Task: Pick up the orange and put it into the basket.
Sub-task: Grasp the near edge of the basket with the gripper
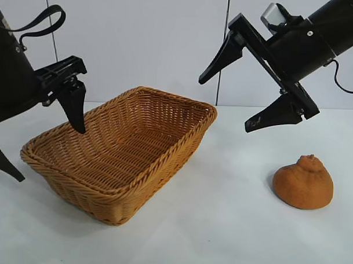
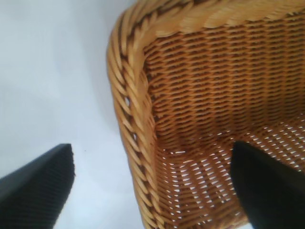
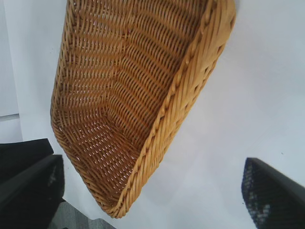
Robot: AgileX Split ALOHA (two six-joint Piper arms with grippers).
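The orange (image 1: 303, 183), dull orange-brown with a knob on top, sits on the white table at the right, clear of the basket. The wicker basket (image 1: 76, 192) stands at centre left and holds nothing. My right gripper (image 1: 224, 106) is open and empty, held high over the table between the basket and the orange, up and to the left of the fruit. My left gripper (image 1: 51, 155) is open and empty, its fingers straddling the basket's near left corner. The left wrist view shows that corner's rim (image 2: 128, 119). The right wrist view shows the basket's long rim (image 3: 190, 81). Neither wrist view shows the orange.
The white table (image 1: 219, 226) runs under everything, with a pale wall behind. A dark edge with grey floor (image 3: 71, 217) shows beyond the basket's far corner in the right wrist view.
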